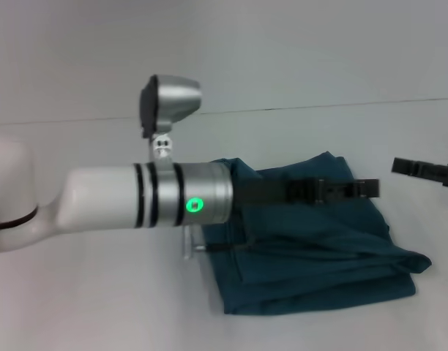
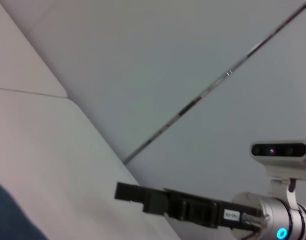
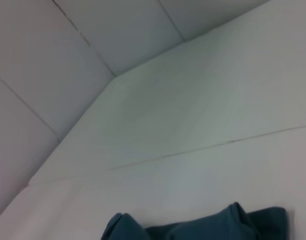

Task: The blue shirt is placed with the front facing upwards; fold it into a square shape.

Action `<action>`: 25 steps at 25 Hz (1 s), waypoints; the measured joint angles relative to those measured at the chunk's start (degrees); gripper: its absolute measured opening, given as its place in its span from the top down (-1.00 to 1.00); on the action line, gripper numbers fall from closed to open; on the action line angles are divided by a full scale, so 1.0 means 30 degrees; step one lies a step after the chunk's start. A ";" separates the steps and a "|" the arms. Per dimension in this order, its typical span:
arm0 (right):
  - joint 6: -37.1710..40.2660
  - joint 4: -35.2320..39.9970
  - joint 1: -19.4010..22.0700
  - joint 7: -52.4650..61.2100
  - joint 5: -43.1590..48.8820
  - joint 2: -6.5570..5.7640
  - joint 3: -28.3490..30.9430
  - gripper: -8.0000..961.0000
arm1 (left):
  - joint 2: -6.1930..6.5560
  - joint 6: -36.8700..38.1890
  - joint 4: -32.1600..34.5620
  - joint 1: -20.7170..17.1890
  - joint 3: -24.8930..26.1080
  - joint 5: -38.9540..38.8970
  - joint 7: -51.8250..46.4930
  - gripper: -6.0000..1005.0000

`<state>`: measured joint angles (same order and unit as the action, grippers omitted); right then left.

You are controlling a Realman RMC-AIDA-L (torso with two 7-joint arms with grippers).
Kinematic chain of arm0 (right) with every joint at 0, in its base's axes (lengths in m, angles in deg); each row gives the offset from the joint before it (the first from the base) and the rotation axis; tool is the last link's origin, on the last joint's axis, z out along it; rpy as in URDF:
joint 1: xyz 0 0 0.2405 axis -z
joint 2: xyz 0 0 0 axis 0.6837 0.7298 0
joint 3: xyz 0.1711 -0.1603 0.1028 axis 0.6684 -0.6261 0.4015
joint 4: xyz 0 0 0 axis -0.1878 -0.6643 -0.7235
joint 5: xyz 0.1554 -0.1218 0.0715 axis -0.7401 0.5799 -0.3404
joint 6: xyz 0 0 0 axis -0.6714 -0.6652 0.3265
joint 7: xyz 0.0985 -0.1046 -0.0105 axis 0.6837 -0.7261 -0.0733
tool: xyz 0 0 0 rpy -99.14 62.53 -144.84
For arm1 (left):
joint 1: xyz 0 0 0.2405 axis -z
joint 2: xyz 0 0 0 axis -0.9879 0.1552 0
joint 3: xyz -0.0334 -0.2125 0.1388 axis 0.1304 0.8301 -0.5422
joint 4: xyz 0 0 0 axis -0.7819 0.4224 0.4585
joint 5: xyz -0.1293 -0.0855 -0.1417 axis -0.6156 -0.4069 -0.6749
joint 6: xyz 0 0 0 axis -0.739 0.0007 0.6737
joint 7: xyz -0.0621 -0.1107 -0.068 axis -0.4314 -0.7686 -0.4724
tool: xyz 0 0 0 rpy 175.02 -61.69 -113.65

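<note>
1. Reaching across the blue shirt (image 1: 312, 248), my left gripper (image 1: 370, 188) hangs over its far edge; fingers half open, holding nothing.
2. Shirt: folded bundle, table (image 1: 85, 307) centre, ragged corner at 4 o'clock.
3. My right gripper (image 1: 401, 167) at 3 o'clock, off the cloth; finger state unclear.

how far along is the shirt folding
Mostly done, it seems: the blue shirt lies on the table as a compact, layered, roughly square bundle. The left gripper reaches out over its far edge; the right gripper sits apart at the side. Left: perhaps tidying the loose corner nearest the right gripper.
</note>
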<state>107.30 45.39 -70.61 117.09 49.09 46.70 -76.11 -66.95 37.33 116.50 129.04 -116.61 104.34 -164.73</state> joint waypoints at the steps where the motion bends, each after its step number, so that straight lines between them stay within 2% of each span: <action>1: 0.0000 0.0027 -0.0006 -0.0083 0.0094 0.0001 -0.0339 -0.92 | 0.0037 0.0012 0.0195 -0.0250 0.0051 0.0059 0.0061 -0.08; 3: -0.0001 0.0109 -0.0008 -0.0393 0.0322 0.0001 -0.0809 -0.92 | 0.0110 0.0018 0.0563 -0.0889 0.0322 0.0452 0.0209 -0.23; 9: 0.0316 0.0232 0.0111 -0.1961 0.0790 0.0237 -0.1155 -0.93 | 0.0153 0.0885 0.1897 -0.2999 0.3463 0.3309 0.0925 -0.77; 15: 0.1712 0.0588 -0.0049 -0.3288 0.0792 0.0338 -0.1162 -0.92 | 0.0496 0.2427 0.3164 -0.4805 0.5369 0.4783 0.2787 -0.80; 19: 0.2169 0.1961 -0.0156 -0.4718 0.0906 0.1121 -0.1793 -0.92 | 0.0424 0.3939 0.3345 -0.5682 0.7498 0.6370 0.4638 -0.80; 22: 0.1956 0.3262 -0.0287 -0.4979 0.1231 0.1809 -0.3050 -0.93 | 0.0391 0.4636 0.3421 -0.6137 0.8487 0.7067 0.5374 -0.80; 25: 0.1620 0.3883 -0.0464 -0.4992 0.1503 0.2112 -0.4187 -0.92 | 0.0320 0.4930 0.3444 -0.6490 0.8797 0.7515 0.5937 -0.80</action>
<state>112.16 57.04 -72.00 102.11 53.60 53.03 -88.67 -66.00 52.12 126.83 109.58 -90.21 126.89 -146.92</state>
